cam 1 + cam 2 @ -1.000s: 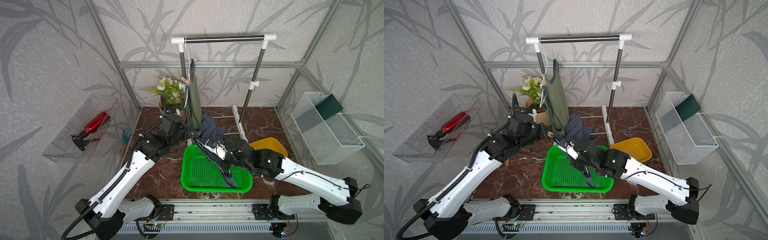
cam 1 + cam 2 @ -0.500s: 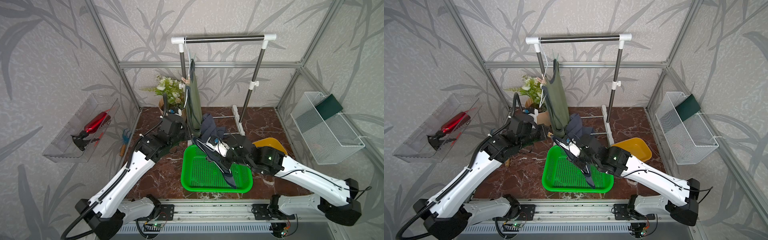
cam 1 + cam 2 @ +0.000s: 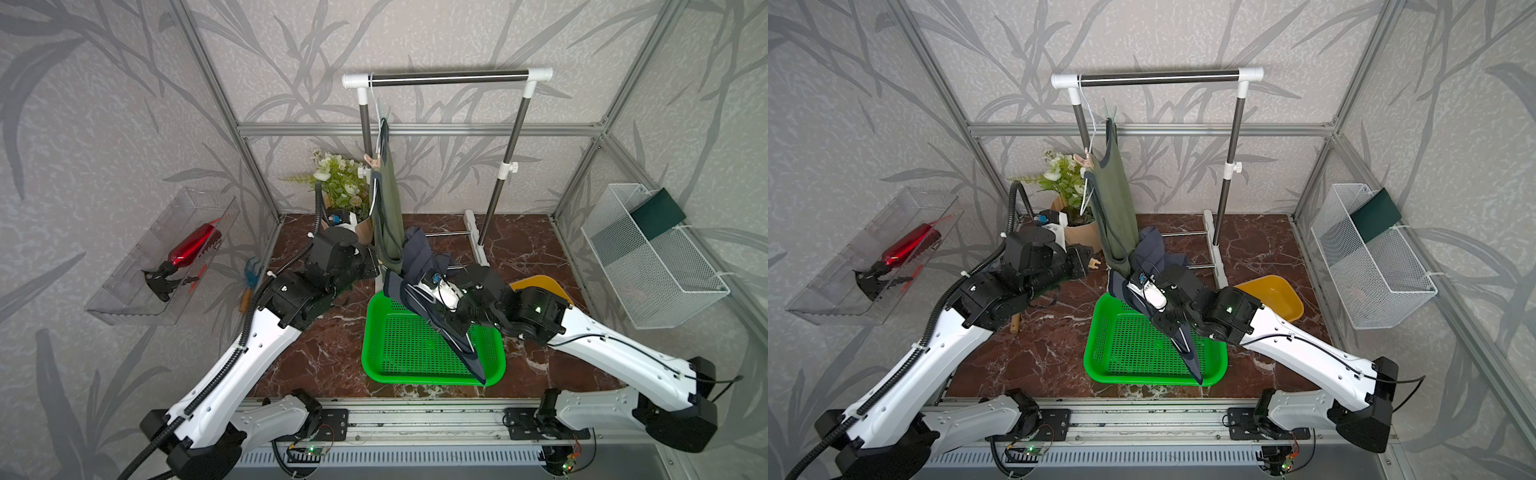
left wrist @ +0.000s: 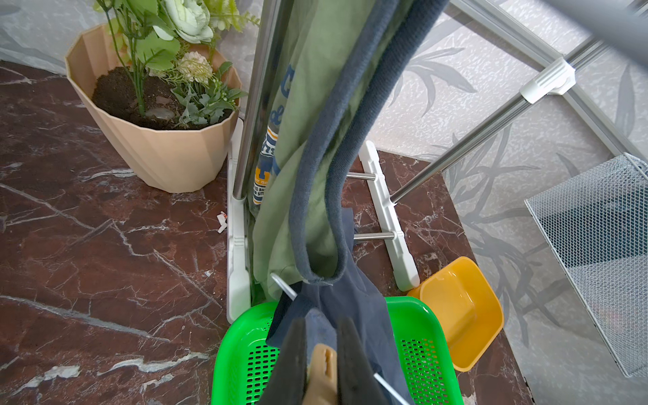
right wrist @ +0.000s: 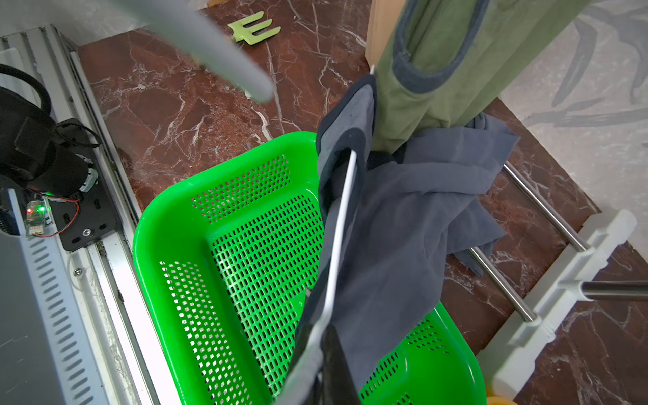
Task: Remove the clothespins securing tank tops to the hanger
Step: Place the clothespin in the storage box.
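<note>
Left wrist view: left gripper is clamped on a tan clothespin at the navy top. Right gripper is closed on the white hanger over the basket. The olive top hangs from the rack, with a second clothespin at its shoulder.

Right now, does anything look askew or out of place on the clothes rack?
Yes. The hanger is tipped steeply instead of level, and the navy tank top sags bunched off its raised end over the rack's base bars.

Grey leaf-patterned walls enclose red-brown marble floor.
</note>
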`<state>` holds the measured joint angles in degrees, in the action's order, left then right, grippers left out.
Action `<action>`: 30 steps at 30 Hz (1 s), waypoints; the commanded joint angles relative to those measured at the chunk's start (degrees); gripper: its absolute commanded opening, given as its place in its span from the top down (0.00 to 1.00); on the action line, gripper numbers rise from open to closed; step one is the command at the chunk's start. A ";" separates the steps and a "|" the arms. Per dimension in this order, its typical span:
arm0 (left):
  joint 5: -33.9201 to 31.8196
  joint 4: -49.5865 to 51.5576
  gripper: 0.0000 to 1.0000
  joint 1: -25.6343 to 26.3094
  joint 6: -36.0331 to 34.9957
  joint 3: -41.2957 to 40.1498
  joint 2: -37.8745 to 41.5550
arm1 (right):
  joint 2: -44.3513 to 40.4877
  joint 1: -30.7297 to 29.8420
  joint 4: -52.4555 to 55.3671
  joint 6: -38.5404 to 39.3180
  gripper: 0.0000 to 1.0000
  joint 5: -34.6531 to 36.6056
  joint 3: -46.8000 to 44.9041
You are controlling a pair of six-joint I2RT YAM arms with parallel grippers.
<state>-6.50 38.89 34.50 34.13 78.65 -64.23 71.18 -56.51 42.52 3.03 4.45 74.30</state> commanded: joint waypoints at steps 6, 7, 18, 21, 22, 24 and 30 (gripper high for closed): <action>6.75 -2.71 0.95 1.49 2.08 -1.87 0.68 | 0.37 11.44 -0.92 0.99 1.00 -7.76 3.25; 7.27 -3.07 0.95 2.45 2.11 -2.38 0.60 | 1.19 12.93 -0.88 1.63 1.00 -8.66 4.21; 7.12 -14.10 0.95 16.92 1.77 -7.05 -3.68 | 12.47 20.43 -1.19 5.02 1.00 -14.38 13.24; 6.74 -17.19 0.95 20.21 1.96 -7.56 -5.64 | 14.13 21.58 -1.08 5.24 1.00 -15.58 14.55; 6.44 -17.71 0.95 21.36 1.78 -7.49 -6.57 | 14.54 22.01 -1.04 5.33 1.00 -15.99 14.84; 5.85 -19.38 0.95 23.35 1.65 -7.68 -8.00 | 14.97 22.58 -1.08 5.41 1.00 -16.69 15.32; 3.25 -28.32 0.95 29.66 -0.09 -8.97 -13.92 | 15.48 23.86 -0.91 5.41 1.00 -18.50 16.05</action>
<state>-0.82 17.28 62.17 35.46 70.43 -75.88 86.54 -33.28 42.52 8.08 -12.58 87.96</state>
